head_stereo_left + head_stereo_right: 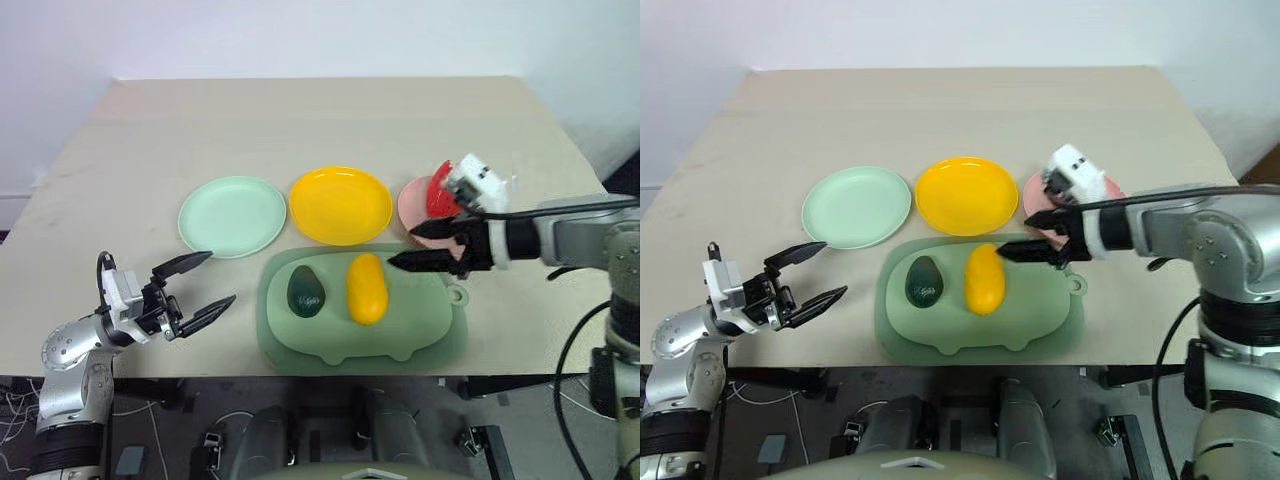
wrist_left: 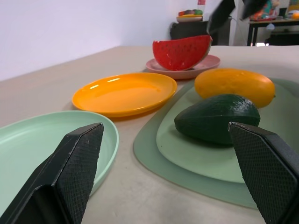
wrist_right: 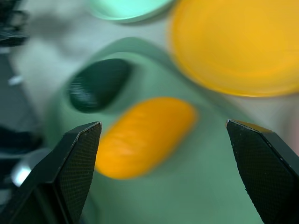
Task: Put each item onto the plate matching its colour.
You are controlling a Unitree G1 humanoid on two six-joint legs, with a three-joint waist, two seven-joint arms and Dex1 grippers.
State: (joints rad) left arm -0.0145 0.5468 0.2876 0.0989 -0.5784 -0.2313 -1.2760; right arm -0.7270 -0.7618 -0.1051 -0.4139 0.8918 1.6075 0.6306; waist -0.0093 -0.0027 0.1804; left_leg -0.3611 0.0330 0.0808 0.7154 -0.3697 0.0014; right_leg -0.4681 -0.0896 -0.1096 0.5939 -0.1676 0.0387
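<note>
Your right fingers (image 1: 424, 250) were spread wide and empty over the mat's (image 1: 420, 335) edge, mango (image 1: 366, 288) and avocado (image 1: 306, 292) just beyond, watermelon (image 1: 441, 190) behind on the pink plate (image 1: 410, 205). Left fingers (image 1: 203, 283) gaped wide over bare bench (image 1: 120, 180).
</note>
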